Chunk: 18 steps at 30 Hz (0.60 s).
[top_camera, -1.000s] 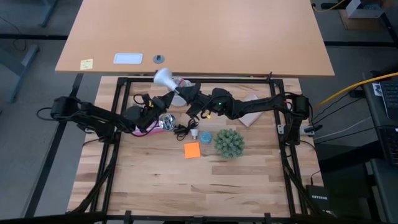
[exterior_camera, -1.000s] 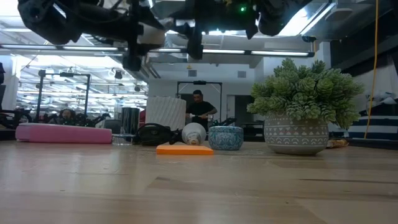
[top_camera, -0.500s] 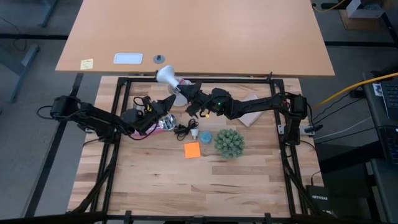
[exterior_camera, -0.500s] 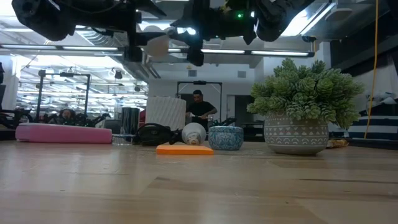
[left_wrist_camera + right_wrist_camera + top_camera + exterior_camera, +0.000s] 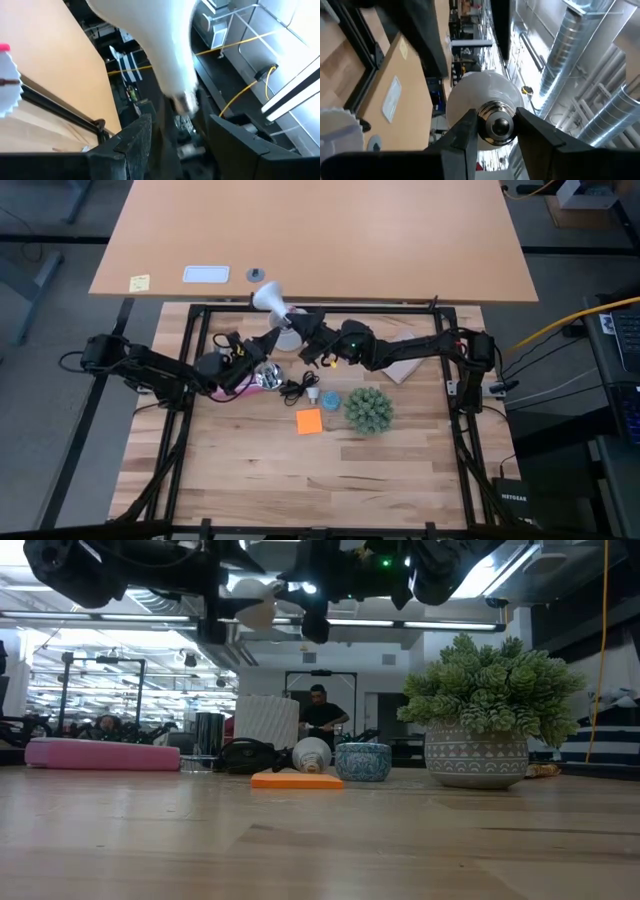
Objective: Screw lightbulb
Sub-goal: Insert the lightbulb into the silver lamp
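The right gripper (image 5: 297,328) is up in the air over the back of the table (image 5: 250,470), and it has the lightbulb (image 5: 266,298) by the narrow end. In its wrist view the fingers (image 5: 465,135) sit on either side of the shiny screw base and press against it, with the white dome (image 5: 480,97) swelling out beyond them, away from the gripper. From above, the dome points toward the table's far edge and the taper runs back into the right gripper.

The left gripper (image 5: 272,343) is raised too, just beside the right one on the bulb's narrow side. Its fingers (image 5: 135,142) stand apart, and in its wrist view the bulb (image 5: 160,40) tapers down into the gap between them; I cannot tell whether either finger touches it.

From table height the bulb (image 5: 256,612) shows as a pale shape high up between the two dark grippers, well clear of the wood.

Down on the table, below the left gripper, lies a shiny socket (image 5: 267,377) with a black cord. Nearer the middle are an orange note (image 5: 309,421), a second small bulb (image 5: 312,393), a blue bowl (image 5: 330,399) and a green plant (image 5: 368,410).
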Tool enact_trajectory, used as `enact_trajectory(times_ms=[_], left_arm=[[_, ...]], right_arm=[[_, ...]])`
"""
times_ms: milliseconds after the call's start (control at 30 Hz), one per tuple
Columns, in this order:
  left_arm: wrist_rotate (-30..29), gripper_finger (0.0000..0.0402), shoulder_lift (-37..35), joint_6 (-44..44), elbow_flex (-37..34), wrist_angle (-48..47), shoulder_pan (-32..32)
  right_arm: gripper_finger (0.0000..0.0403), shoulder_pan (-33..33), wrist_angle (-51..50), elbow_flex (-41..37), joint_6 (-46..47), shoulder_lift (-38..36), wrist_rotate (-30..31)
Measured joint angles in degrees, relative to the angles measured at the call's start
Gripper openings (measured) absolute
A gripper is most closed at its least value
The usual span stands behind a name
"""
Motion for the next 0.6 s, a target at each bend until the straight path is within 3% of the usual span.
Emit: enact_trajectory(times_ms=[600], left_arm=[[-0.17,0.0186,0.07,0.47,-0.06,0.18,1.24]], right_arm=[[0.0117,1.37,-3.42,0.04,7.59,-0.1,-7.41]])
